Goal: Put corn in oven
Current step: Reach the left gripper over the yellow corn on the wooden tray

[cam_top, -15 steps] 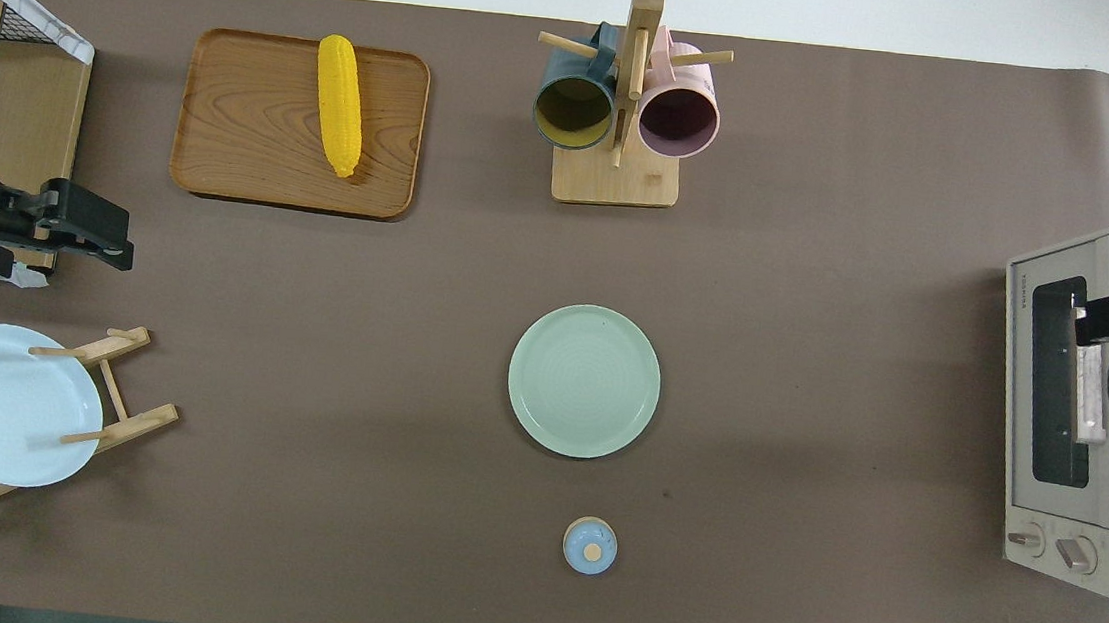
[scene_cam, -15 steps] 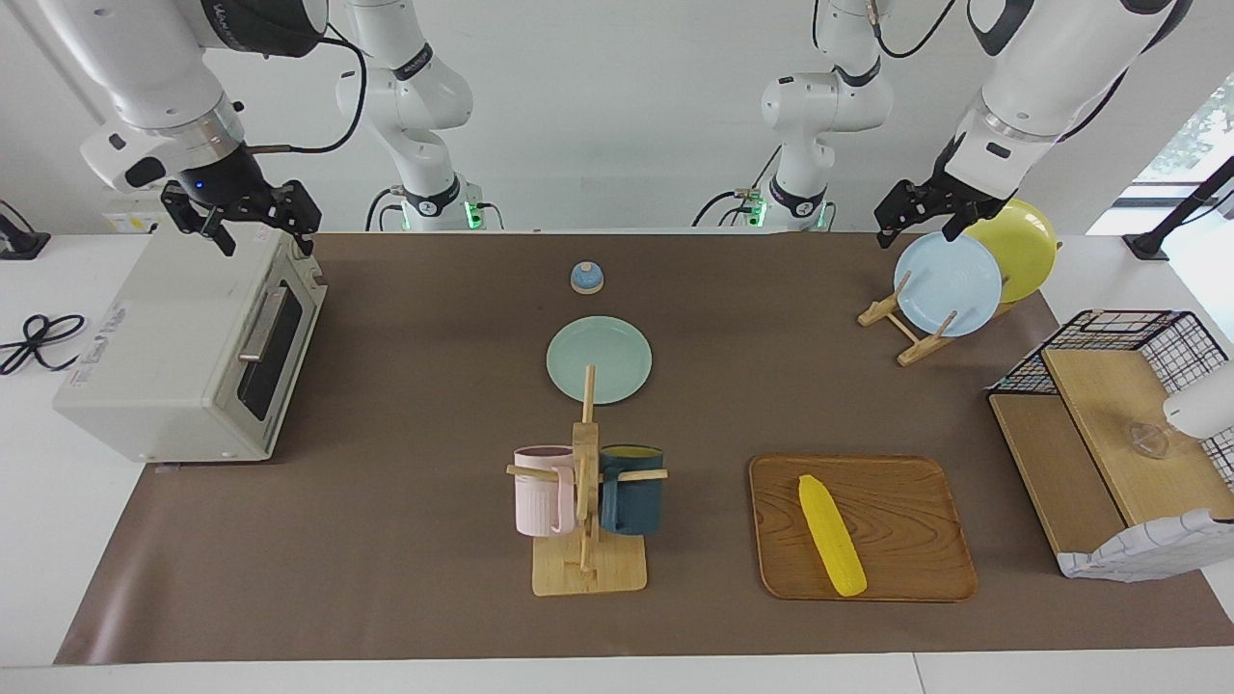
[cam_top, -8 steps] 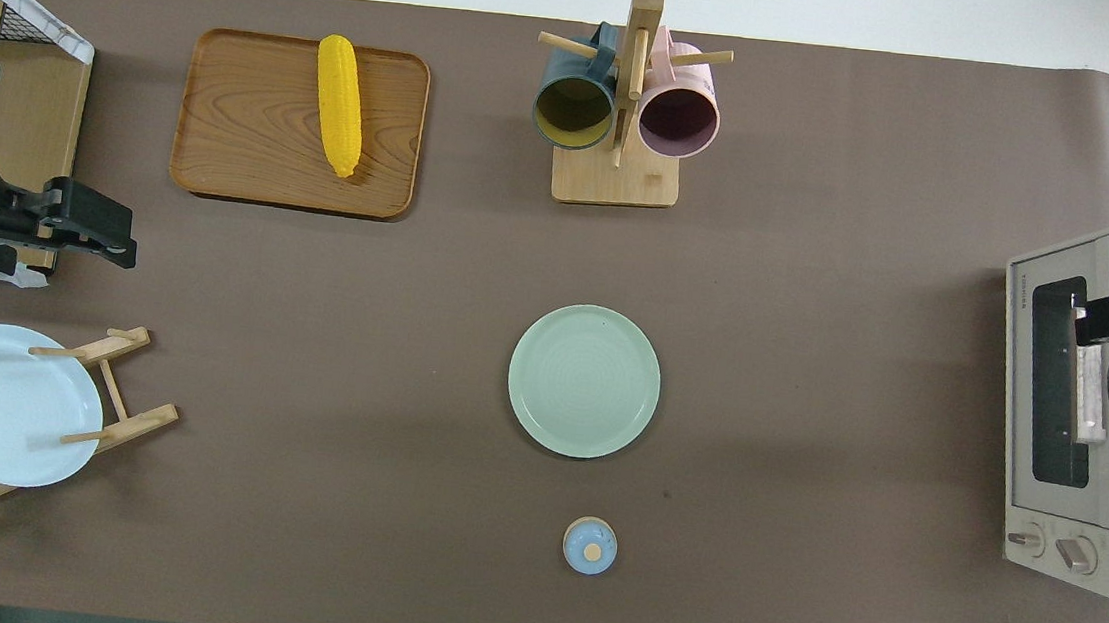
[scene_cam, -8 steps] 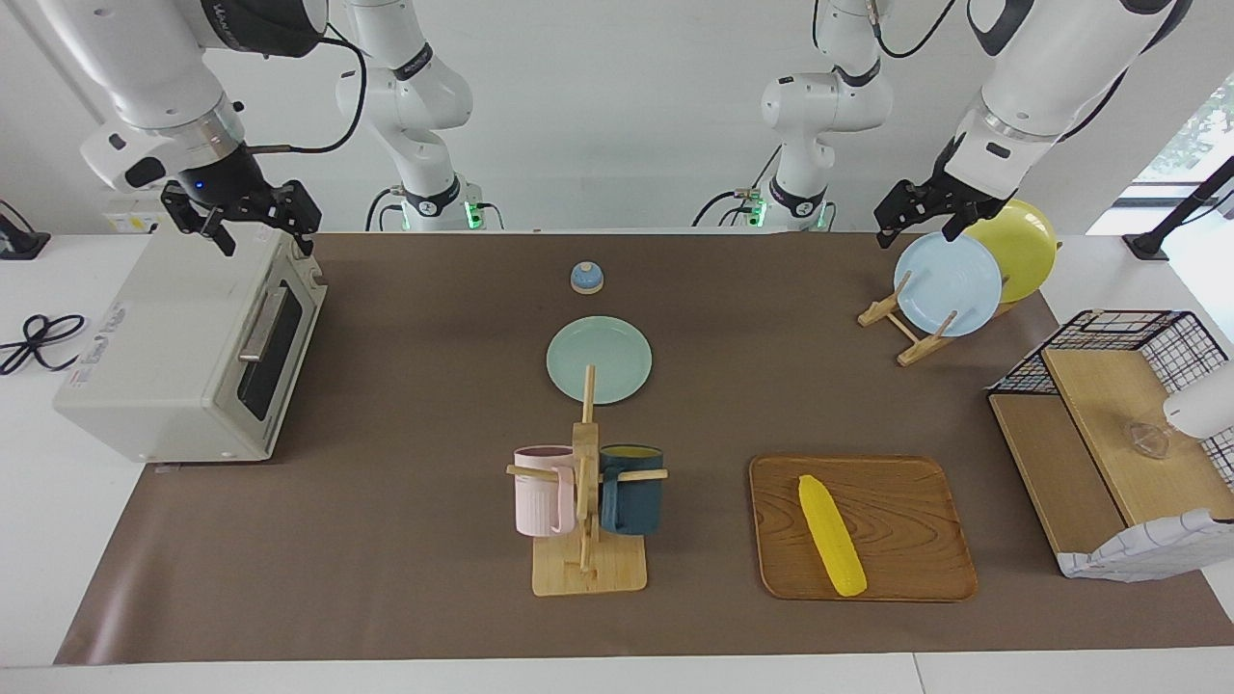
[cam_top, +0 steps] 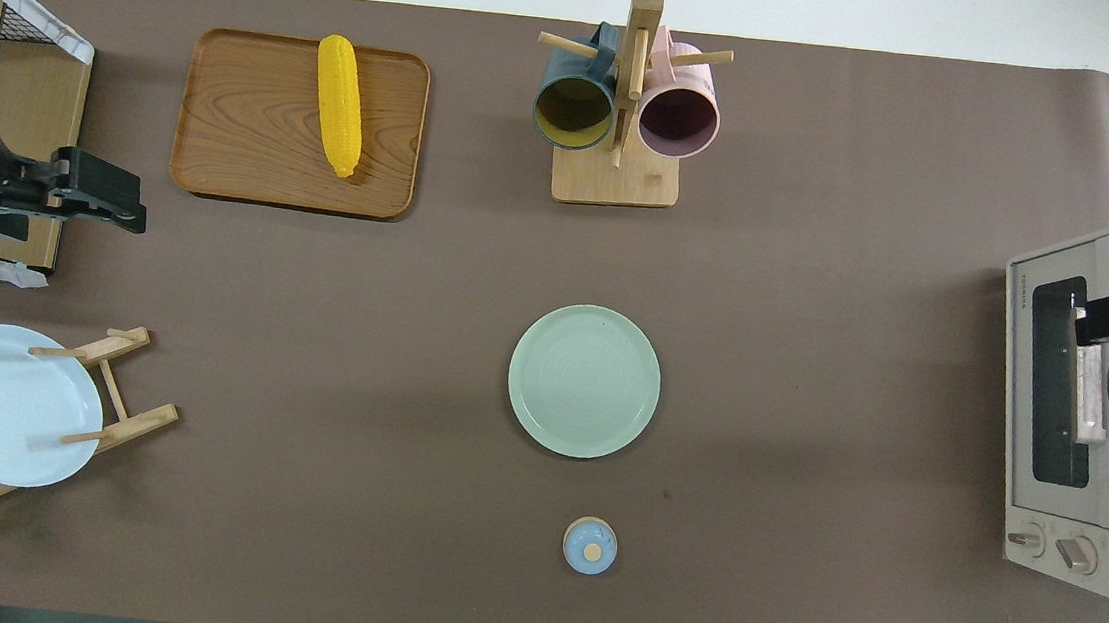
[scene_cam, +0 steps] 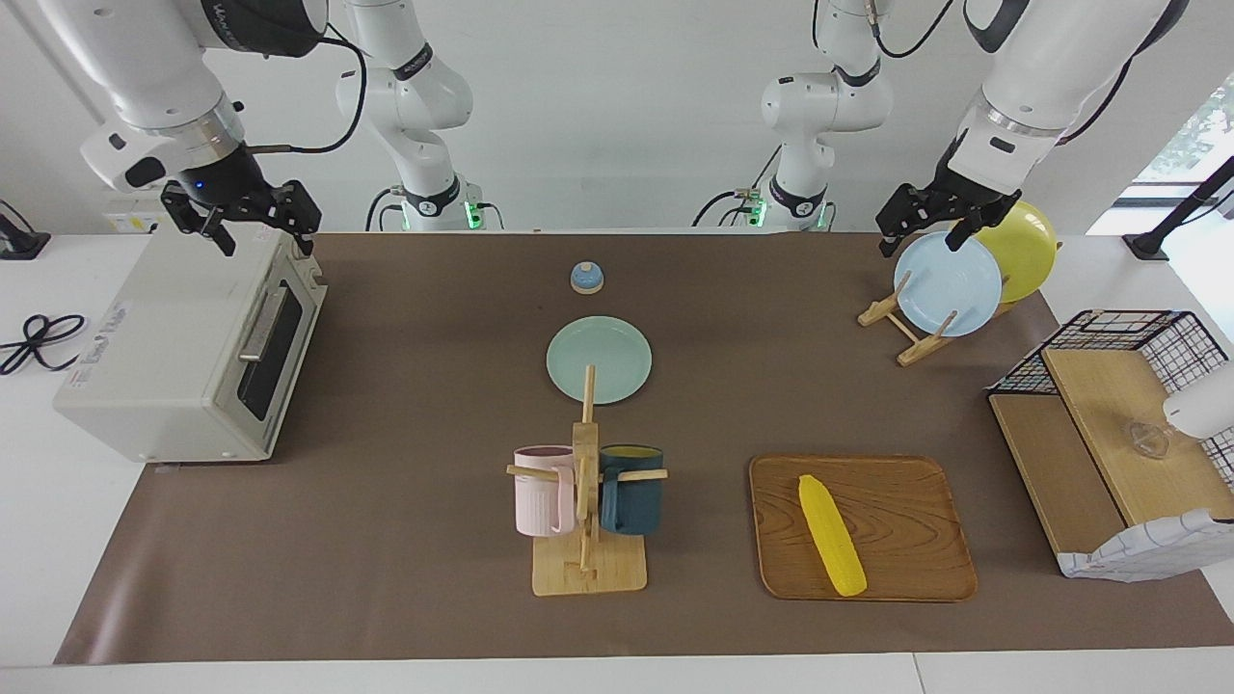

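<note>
The yellow corn (scene_cam: 831, 535) lies on a wooden tray (scene_cam: 906, 520) toward the left arm's end of the table; in the overhead view the corn (cam_top: 339, 104) lies crosswise on the tray (cam_top: 240, 123). The off-white oven (scene_cam: 174, 347) stands at the right arm's end with its dark door shut, and it also shows in the overhead view (cam_top: 1077, 418). My left gripper (scene_cam: 918, 241) is open and empty in the air above the plate rack; it also shows in the overhead view (cam_top: 127, 209). My right gripper (scene_cam: 268, 246) is open and empty over the oven's top, and shows in the overhead view (cam_top: 1085, 323).
A plate rack (scene_cam: 906, 328) holds a blue plate (scene_cam: 948, 284) and a yellow plate (scene_cam: 1017, 249). A mug tree (scene_cam: 586, 492) with two mugs stands beside the tray. A green plate (scene_cam: 599, 360) and a small blue bell (scene_cam: 586, 278) lie mid-table. A wire basket shelf (scene_cam: 1118, 434) stands past the tray.
My left gripper has shifted a little away from the plate rack toward the tray. The right arm, the corn and the oven have not moved.
</note>
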Available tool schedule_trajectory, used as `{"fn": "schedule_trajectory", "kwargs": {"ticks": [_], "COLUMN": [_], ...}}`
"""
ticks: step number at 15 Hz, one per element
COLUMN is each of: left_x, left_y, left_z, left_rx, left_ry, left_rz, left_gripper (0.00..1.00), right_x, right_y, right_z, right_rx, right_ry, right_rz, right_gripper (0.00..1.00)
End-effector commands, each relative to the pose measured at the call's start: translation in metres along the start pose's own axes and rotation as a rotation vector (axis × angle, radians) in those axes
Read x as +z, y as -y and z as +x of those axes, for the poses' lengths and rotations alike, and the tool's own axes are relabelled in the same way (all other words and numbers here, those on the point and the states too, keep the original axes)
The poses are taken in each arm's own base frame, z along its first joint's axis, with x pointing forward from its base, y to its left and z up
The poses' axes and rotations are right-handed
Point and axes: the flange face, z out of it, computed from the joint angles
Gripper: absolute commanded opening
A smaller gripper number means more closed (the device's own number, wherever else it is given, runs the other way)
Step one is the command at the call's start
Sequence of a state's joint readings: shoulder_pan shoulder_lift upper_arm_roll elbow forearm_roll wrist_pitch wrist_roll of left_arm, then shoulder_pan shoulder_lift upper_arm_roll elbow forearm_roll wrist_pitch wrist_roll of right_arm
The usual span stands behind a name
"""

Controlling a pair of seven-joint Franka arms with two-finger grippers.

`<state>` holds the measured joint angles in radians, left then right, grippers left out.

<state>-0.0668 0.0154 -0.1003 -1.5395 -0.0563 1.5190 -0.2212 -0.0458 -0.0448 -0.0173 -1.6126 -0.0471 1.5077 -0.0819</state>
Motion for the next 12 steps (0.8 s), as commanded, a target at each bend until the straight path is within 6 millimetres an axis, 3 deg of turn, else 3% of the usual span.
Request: {"fn": "schedule_trajectory", "kwargs": {"ticks": [1, 5, 7, 11, 12], "left_x": [0.043, 0.104, 0.133, 0.219, 0.229], "left_y": [-0.016, -0.041, -0.044, -0.064, -0.069], "left_z": [0.048, 0.119, 0.142, 0.186, 0.191], "left_rx": [0.022, 0.057, 0.054, 0.063, 0.068], "left_ry": [0.021, 0.044, 0.002, -0.003, -0.003], "left_rz": [-0.012, -0.032, -0.048, -0.057, -0.056], "left_gripper": [1.00, 1.00, 1.00, 1.00, 1.00], "right_x": [0.001, 0.001, 0.001, 0.001, 0.001], "right_y": [-0.001, 0.000, -0.001, -0.001, -0.001], "right_z": [-0.004, -0.004, -0.004, -0.004, -0.004], "right_rx": [0.000, -0.002, 0.000, 0.000, 0.000], "right_ry": [-0.005, -0.006, -0.005, -0.005, -0.005], "right_rz": [0.029, 0.029, 0.029, 0.029, 0.029], "right_gripper": [1.00, 1.00, 1.00, 1.00, 1.00]}}
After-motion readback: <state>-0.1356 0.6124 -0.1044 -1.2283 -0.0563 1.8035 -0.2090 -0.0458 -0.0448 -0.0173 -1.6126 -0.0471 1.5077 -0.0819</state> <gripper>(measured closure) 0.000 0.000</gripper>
